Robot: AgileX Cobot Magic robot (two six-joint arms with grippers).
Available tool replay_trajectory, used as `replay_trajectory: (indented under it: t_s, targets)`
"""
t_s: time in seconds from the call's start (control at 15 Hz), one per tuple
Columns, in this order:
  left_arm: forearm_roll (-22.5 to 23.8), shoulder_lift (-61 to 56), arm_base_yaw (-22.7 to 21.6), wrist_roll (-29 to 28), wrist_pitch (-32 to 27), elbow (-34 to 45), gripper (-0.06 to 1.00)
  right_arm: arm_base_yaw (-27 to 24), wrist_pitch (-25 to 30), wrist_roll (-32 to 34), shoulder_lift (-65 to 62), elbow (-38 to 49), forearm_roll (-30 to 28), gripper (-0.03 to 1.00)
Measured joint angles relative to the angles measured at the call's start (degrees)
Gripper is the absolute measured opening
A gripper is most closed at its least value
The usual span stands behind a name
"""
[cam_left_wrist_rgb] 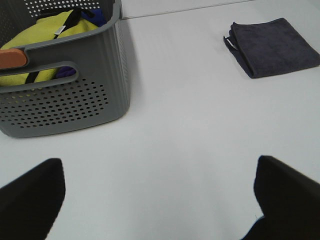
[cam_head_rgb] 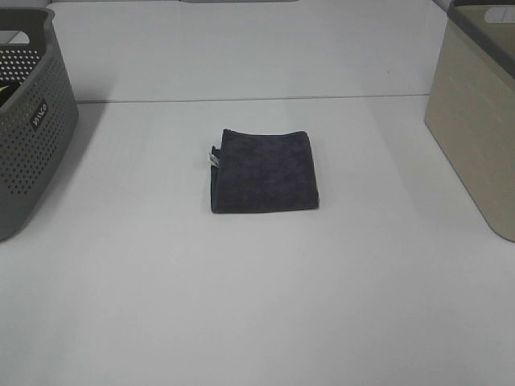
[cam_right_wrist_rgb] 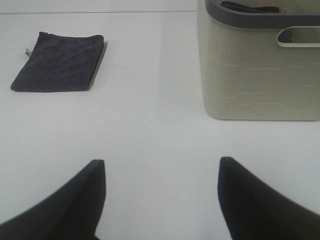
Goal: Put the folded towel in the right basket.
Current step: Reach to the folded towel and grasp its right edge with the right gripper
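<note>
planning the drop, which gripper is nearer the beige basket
Right. The right gripper sits just short of the beige basket; the left gripper is by the grey basket, on the far side of the folded towel.

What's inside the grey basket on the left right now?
The grey basket holds a yellow cloth, a bit of blue cloth beside it, and something orange near the handle. Whatever lies under them is covered by the cloths and the basket wall.
</note>
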State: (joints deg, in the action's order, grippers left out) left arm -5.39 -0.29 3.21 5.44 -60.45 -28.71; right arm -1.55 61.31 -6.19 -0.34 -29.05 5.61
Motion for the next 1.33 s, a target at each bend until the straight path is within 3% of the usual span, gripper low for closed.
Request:
replay_trajectory:
  t_s: [1.33]
  targets:
    - [0.0,0.0,0.0,0.0,0.0,0.0,0.98,0.0,0.0,0.0,0.0,0.0,0.0,0.62]
